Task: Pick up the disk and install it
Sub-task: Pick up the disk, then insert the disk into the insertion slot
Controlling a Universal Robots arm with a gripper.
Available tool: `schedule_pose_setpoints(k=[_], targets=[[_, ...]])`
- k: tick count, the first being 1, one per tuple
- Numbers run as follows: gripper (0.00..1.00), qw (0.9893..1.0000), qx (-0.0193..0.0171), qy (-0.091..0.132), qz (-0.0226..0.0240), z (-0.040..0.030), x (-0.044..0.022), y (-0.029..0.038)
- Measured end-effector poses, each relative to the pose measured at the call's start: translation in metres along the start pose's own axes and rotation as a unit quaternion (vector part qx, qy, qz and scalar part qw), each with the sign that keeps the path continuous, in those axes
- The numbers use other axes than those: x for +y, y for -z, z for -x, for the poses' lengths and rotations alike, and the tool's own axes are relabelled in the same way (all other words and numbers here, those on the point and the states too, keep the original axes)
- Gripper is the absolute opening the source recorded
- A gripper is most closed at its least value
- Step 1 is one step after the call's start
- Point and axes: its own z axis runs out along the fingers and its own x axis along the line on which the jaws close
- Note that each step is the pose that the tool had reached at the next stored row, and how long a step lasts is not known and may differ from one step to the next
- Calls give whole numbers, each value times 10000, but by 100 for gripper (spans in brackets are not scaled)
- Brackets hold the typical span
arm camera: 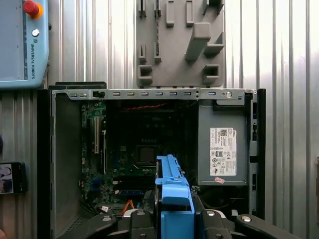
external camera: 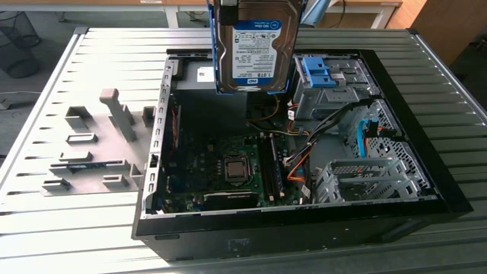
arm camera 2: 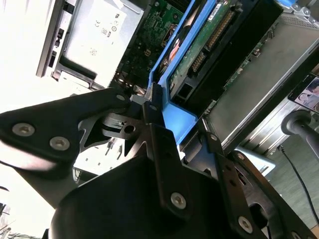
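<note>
- The disk [external camera: 255,51]: you have one. It hangs upright from the gripper [arm camera 2: 174,117], its white-and-blue label facing the exterior view.
- The gripper is clenched on the disk's blue frame. In the second wrist view its two fingers [arm camera 2: 152,107] press the end of the frame, one on each side.
- Below the gripper lies one open computer case [external camera: 449,194], resting on its side on the slatted metal table [external camera: 76,240]. The disk is held above it and is not seated in any bay.
- Inside the case you can count one motherboard [external camera: 198,171], one power supply [arm camera: 222,149] with a white sticker, and one blue bracket [external camera: 316,71] in the drive cage.
- On the far side of the case from the gripper sit one grey fixture plate [arm camera: 174,50] and one teach pendant [arm camera: 22,45].
</note>
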Motion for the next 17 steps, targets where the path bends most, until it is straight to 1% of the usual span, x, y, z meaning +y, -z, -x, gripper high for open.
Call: schedule_pose_setpoints(k=[17], targets=[[37, 10000, 42, 0, -1, 0, 0, 0]])
